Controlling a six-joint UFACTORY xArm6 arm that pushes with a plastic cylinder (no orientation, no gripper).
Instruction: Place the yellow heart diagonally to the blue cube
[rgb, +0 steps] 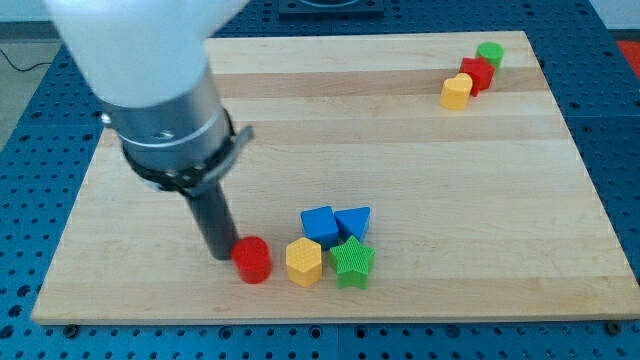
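Note:
The yellow heart (456, 91) lies near the view's top right, touching a red block (477, 74). The blue cube (318, 224) sits low in the middle of the board, far from the heart, with a blue triangle (353, 220) touching its right side. My tip (221, 255) is at the lower left, just left of a red cylinder (252, 259) and touching or almost touching it. The tip is about a hundred pixels left of the blue cube and far from the yellow heart.
A yellow hexagon (303, 261) and a green star (352, 262) sit just below the blue cube and triangle. A green cylinder (490, 54) stands behind the red block at top right. The wooden board (400, 170) lies on a blue perforated table.

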